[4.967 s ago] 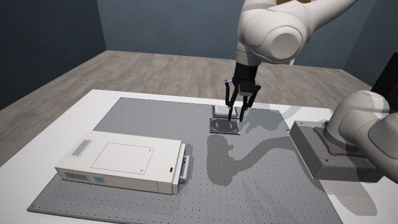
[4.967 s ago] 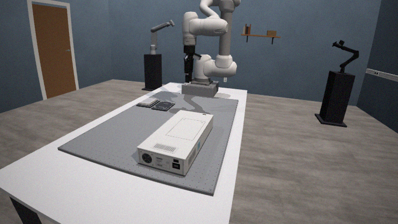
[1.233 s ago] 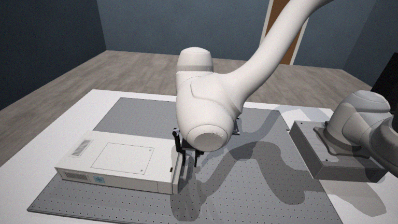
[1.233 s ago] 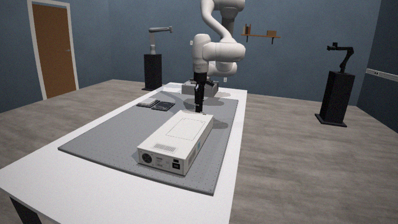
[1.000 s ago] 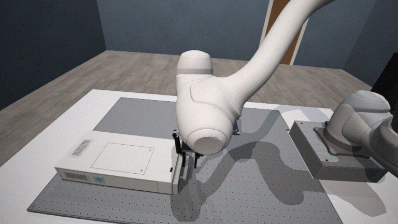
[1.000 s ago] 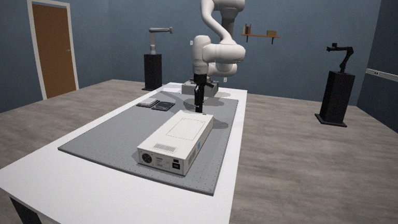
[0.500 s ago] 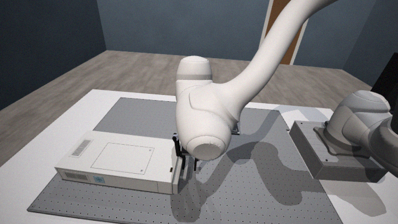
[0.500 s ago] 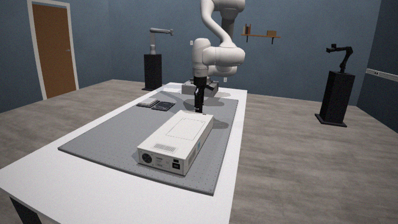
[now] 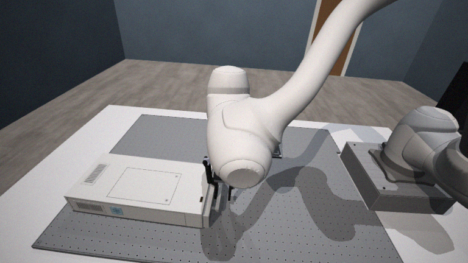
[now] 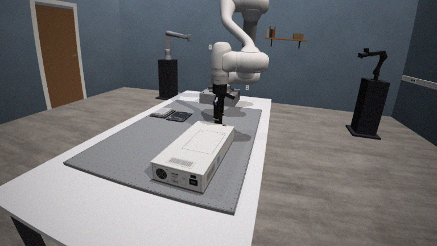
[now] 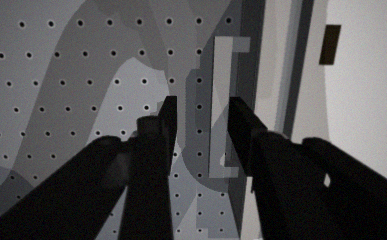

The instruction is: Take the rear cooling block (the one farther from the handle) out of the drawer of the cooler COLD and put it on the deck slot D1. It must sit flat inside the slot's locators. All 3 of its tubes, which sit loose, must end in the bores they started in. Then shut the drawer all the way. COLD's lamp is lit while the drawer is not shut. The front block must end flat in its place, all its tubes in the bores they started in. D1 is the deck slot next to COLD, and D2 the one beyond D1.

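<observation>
The white cooler COLD (image 9: 138, 184) lies on the grey perforated deck; it also shows in the exterior view (image 10: 196, 152). Its drawer front looks flush with the case, and the small lamp (image 11: 330, 44) looks dark. The grey bar handle (image 11: 223, 107) stands off the drawer front. My gripper (image 11: 202, 113) points down at the handle with its fingers partly open; the handle lies under the right finger's inner edge, and nothing is gripped. The gripper also shows in the top and exterior views (image 9: 222, 191) (image 10: 218, 121). The cooling blocks and tubes are hidden inside the cooler.
Two deck slots lie at the deck's far left side, a dark one (image 10: 178, 115) nearer COLD and a lighter one (image 10: 163, 112) beyond. The arm's base block (image 9: 393, 181) stands at the deck's end. My arm's elbow (image 9: 237, 136) hides much of the deck in the top view.
</observation>
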Tool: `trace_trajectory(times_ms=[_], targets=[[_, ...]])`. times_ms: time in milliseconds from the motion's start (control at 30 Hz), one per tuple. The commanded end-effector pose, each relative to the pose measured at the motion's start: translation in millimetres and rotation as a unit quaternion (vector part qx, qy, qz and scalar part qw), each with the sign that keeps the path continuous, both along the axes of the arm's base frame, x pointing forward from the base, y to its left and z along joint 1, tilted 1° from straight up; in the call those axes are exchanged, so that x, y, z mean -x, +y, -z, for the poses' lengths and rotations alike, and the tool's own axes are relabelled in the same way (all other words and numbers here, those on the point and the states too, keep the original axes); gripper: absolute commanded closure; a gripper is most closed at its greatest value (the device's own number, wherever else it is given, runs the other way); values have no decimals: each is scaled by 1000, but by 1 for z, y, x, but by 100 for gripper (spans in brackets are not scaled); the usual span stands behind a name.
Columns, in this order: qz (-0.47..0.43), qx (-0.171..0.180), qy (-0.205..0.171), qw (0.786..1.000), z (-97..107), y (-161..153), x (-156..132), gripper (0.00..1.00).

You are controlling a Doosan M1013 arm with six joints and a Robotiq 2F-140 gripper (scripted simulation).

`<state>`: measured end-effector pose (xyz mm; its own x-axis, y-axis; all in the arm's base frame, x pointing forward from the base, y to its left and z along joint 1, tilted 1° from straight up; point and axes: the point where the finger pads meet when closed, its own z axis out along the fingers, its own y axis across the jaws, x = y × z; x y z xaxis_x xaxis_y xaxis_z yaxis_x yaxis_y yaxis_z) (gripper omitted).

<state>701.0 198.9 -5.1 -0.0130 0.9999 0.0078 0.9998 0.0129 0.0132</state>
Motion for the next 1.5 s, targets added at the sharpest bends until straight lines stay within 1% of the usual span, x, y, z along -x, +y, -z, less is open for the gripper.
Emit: trace_trajectory(times_ms=[0, 400, 1467], targets=[[-1, 1, 0, 1000, 0, 1, 0, 66], [-1, 1, 0, 1000, 0, 1, 0, 66], [-2, 2, -1, 1000, 0, 1, 11, 66]])
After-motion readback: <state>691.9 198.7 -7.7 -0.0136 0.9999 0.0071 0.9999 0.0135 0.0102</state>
